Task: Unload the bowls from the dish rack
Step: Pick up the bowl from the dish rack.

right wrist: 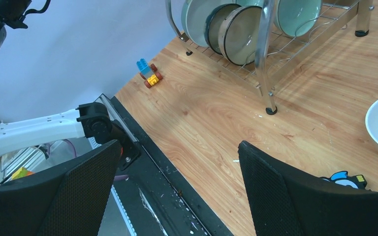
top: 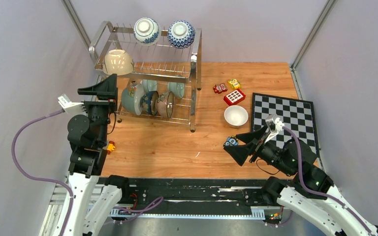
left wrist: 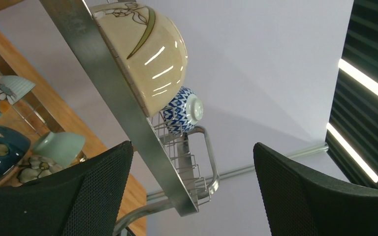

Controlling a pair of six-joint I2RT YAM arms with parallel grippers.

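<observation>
Steel wire gleams at the far left of the wooden table (top: 177, 152), where the dish rack (top: 197, 59) stands two tiers tall. On its upper tier I see three bowls with their bottoms turned upward: a cream bowl (top: 118, 62) at the near left corner, and a blue-and-white bowl (top: 146, 30) and a zigzag-patterned blue bowl (top: 180, 34) side by side along the far rail. The lower tier holds more bowls standing on edge, packed close: a large celadon bowl (top: 132, 98) at the left, a dark blue bowl (top: 148, 102) against it, then a brownish-pink bowl (top: 166, 104), with pale green bowls (top: 177, 88) behind them. One plain white bowl (top: 236, 116) sits upright on the table, well apart from the rack and just beside the chessboard (top: 290, 115), with a few toy blocks (top: 234, 93) near it.

The left gripper (left wrist: 191, 147) is raised at the rack's left end, just below the cream bowl, its fingers spread wide and holding nothing. From its own camera the upper tier's flat steel edge (left wrist: 125, 123) crosses the gap between them, and I cannot tell whether it touches. The right gripper (right wrist: 177, 145) hangs high over the near right part of the table, pointing left, jaws apart and empty, a small blue toy (right wrist: 344, 179) just beside it
</observation>
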